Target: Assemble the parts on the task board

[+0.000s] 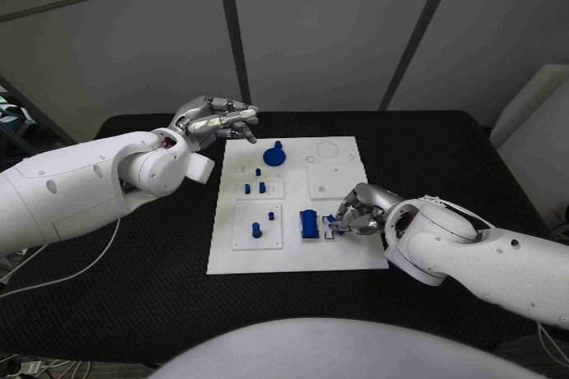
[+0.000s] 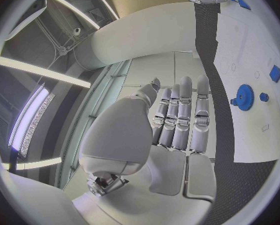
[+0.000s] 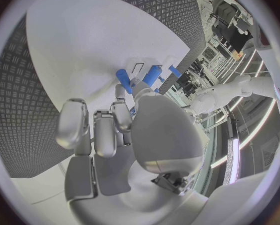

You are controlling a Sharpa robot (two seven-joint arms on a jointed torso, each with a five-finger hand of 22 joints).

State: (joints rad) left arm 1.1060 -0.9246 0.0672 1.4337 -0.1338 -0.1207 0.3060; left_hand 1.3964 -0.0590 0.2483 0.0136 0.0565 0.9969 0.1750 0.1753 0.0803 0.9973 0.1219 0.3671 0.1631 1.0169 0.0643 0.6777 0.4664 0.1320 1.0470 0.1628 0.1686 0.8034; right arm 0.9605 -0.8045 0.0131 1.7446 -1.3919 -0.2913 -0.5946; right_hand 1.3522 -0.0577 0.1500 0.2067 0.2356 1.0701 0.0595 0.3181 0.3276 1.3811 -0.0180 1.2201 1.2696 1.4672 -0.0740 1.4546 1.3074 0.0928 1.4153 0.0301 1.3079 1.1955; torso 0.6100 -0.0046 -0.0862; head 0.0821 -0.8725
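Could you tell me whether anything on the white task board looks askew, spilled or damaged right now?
Nothing stands out. The flat white task board lies square on the black table, the small blue parts stand upright in it, and the round blue gear sits flat.

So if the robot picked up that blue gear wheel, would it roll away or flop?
The blue gear looks like stiff moulded plastic, so probably no flopping. It seems small, likely light. Being round, it might roll if dropped on edge; its teeth, visible in the left wrist view, should help gripping.
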